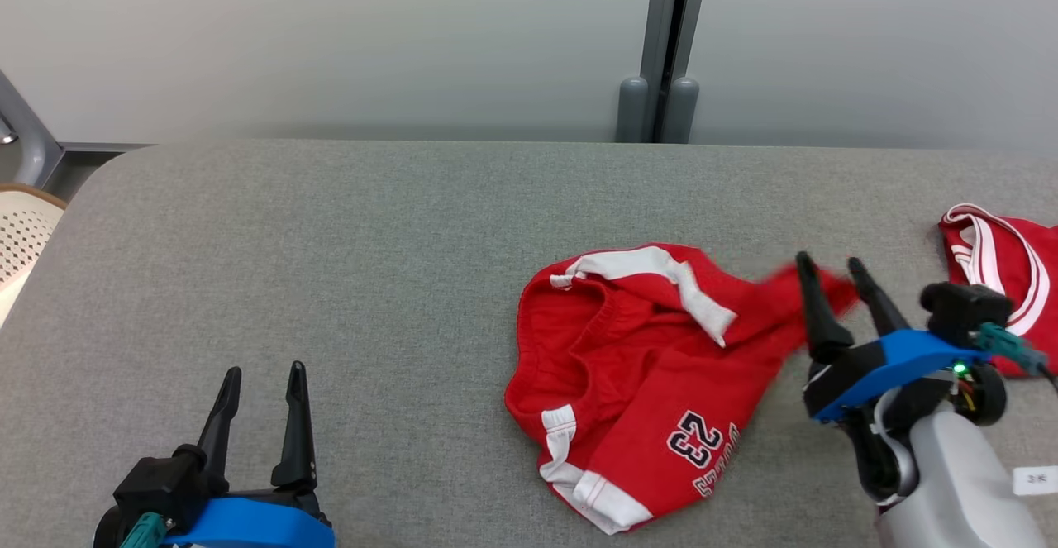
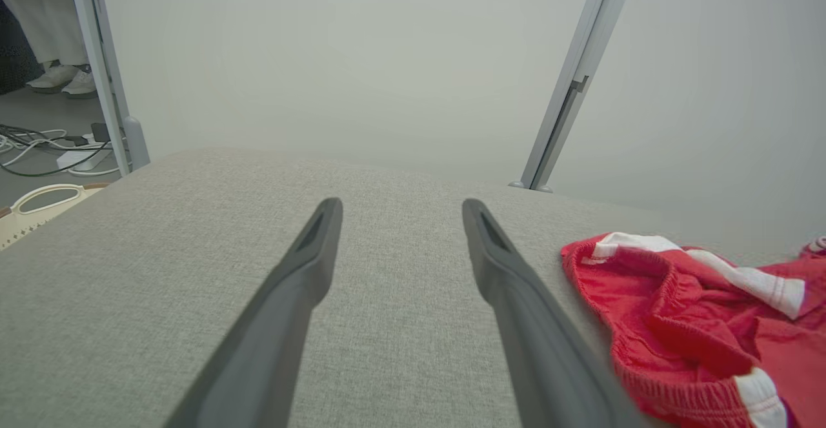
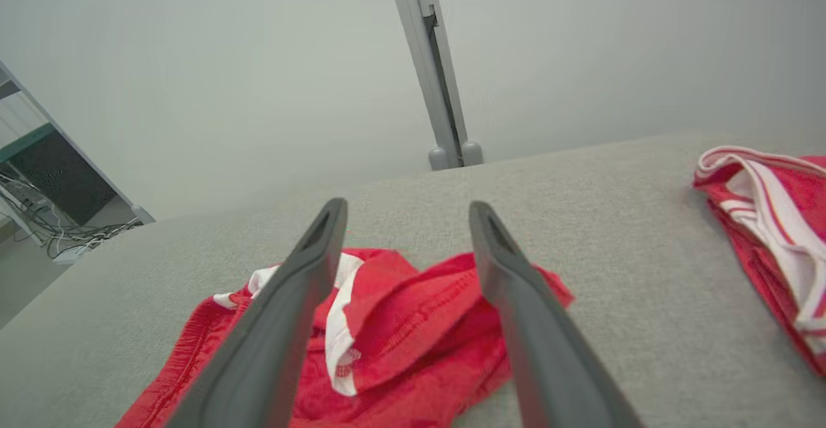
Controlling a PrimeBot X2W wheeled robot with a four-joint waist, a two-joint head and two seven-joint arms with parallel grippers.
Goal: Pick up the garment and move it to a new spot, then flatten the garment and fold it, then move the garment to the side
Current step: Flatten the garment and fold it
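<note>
Crumpled red cloth shorts (image 1: 628, 358), white trim, number 23, lie bunched right of centre on grey fabric-covered table (image 1: 331, 242); judged: move to new spot possibly done; flattening, folding, setting aside all left; right gripper (image 1: 828, 271) spread wide, empty, tips at shorts' right edge; left gripper (image 1: 264, 370) wide, empty, well apart to left.

Shorts (image 1: 628, 366) corner blurred beside right gripper (image 1: 827, 260), mid right. Jersey (image 1: 1004, 242) cut by right edge. Basket (image 1: 21, 234) cut by left edge. Shorts lettering partly unreadable.
</note>
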